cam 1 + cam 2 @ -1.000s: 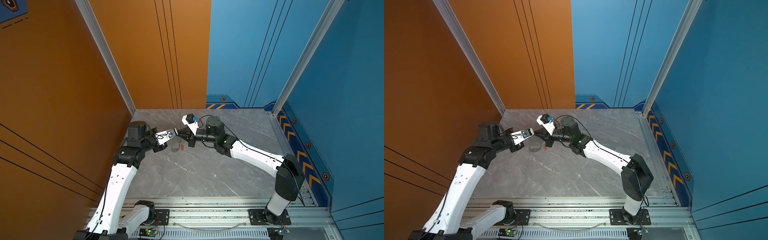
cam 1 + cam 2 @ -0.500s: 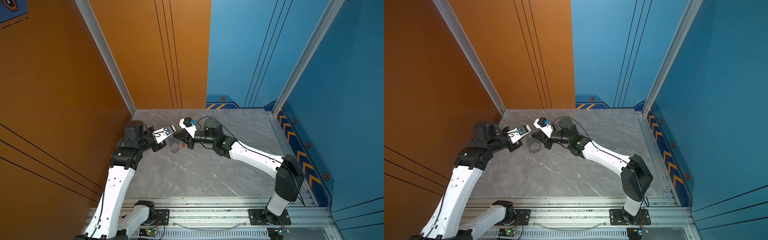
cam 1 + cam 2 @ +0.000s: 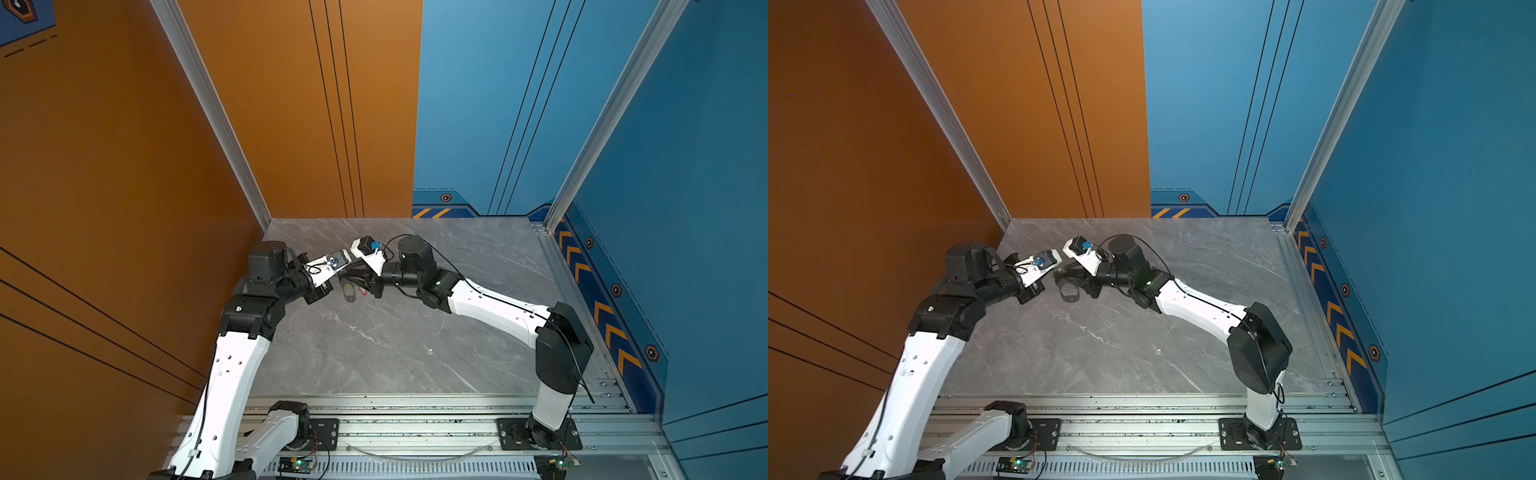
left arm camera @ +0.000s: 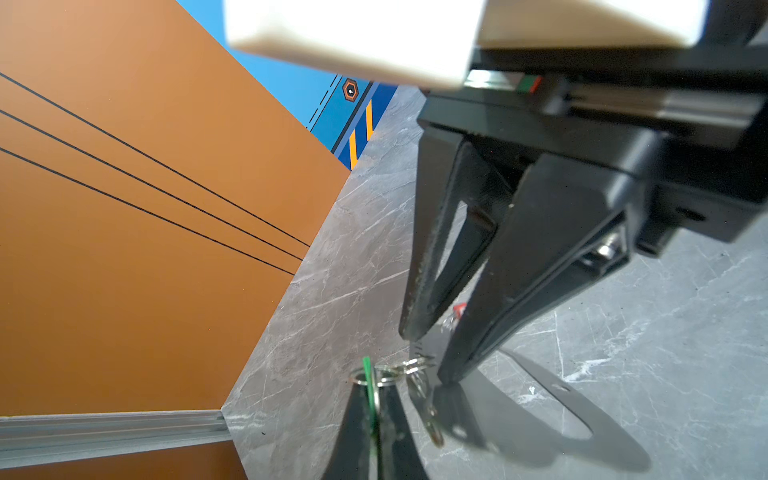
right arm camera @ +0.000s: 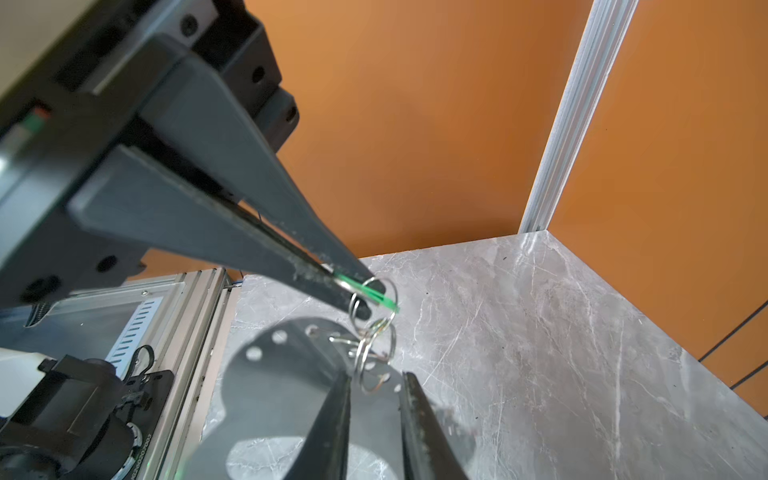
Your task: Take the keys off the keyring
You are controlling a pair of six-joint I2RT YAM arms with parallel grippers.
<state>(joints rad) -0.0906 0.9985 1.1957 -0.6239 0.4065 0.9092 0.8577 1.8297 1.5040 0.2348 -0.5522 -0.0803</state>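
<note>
The left hand [image 5: 368, 297] is clamped on the green-tagged key [image 5: 386, 306], pinching its thin tag and ring at the fingertips. Linked silver rings [image 5: 374, 338] join it to the keyring [image 5: 270, 374], a grey plate high over the worktop [image 5: 540, 332] near the orange wall [image 5: 415, 124]. The right hand [image 5: 376, 380] has its fingers slightly apart, astride the plate's holed edge.

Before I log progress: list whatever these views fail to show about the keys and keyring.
Red key: left wrist view, only a sliver past the right end effector.
Green key: edge-on in the left end effector; face unreadable.
Rings: overlapping in right wrist view; linked or freed, unclear.
Keyring: both top views, too small for detail.
</note>
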